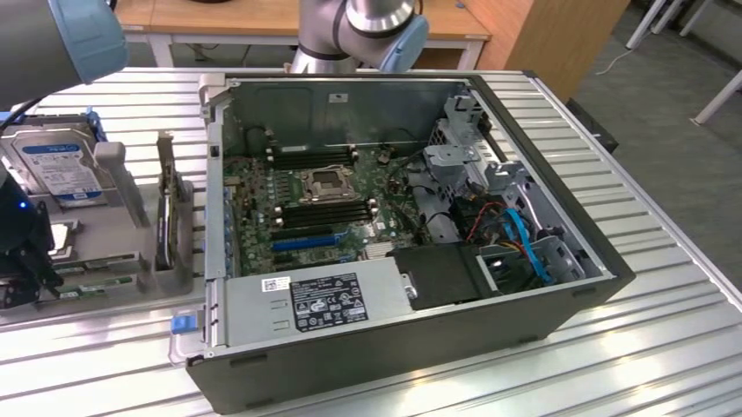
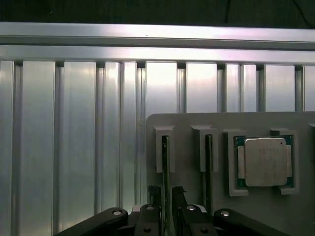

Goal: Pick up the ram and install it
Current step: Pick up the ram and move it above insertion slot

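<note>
The claw (image 2: pixel 166 195) is spread, one fingertip on each side of the ram (image 2: pixel 166 160), which stands on edge in a slot of the grey holder (image 2: pixel 197 123). The stick runs straight through the gap between the fingers. The gaps at its faces are so thin that I cannot tell whether the pads touch it. The ram is seated in its slot, not lifted. Just beside the claw, in the next slot of the holder, a second stick (image 2: pixel 208 157) stands on edge, parallel to the first and outside the fingers. One place further from the claw along the same row, the square silver processor (image 2: pixel 266 161) lies flat in its own pocket. Under the holder and stretching away from the claw is the ribbed aluminium table (image 2: pixel 74 137). In the exterior view the arm (image 1: pixel 360 26) reaches over to the holder. An upright card (image 1: pixel 172 217) and a hard drive (image 1: pixel 58 165) stand on that same holder, near the claw. The open computer case (image 1: pixel 406 217) lies well apart from the claw, toward the exterior view's right, with its motherboard facing up.
</note>
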Motion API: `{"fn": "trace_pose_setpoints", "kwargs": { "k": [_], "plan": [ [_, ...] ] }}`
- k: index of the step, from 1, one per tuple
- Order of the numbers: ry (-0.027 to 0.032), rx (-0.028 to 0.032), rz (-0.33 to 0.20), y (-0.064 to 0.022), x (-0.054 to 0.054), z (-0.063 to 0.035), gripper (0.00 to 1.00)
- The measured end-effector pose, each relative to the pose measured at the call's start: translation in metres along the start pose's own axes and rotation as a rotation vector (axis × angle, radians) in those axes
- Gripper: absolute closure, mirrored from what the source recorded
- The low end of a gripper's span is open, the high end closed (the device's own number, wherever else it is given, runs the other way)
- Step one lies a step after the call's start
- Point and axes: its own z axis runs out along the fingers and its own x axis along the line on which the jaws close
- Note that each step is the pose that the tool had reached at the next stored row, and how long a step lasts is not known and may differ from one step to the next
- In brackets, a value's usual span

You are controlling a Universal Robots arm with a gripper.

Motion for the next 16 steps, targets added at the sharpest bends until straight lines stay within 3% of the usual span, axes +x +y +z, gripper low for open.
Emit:
{"fn": "trace_pose_setpoints", "kwargs": {
  "k": [16],
  "plan": [
    [0.0000, 0.0002, 0.000, -0.0001, -0.0028, 0.0012, 0.76]
  ]
}}
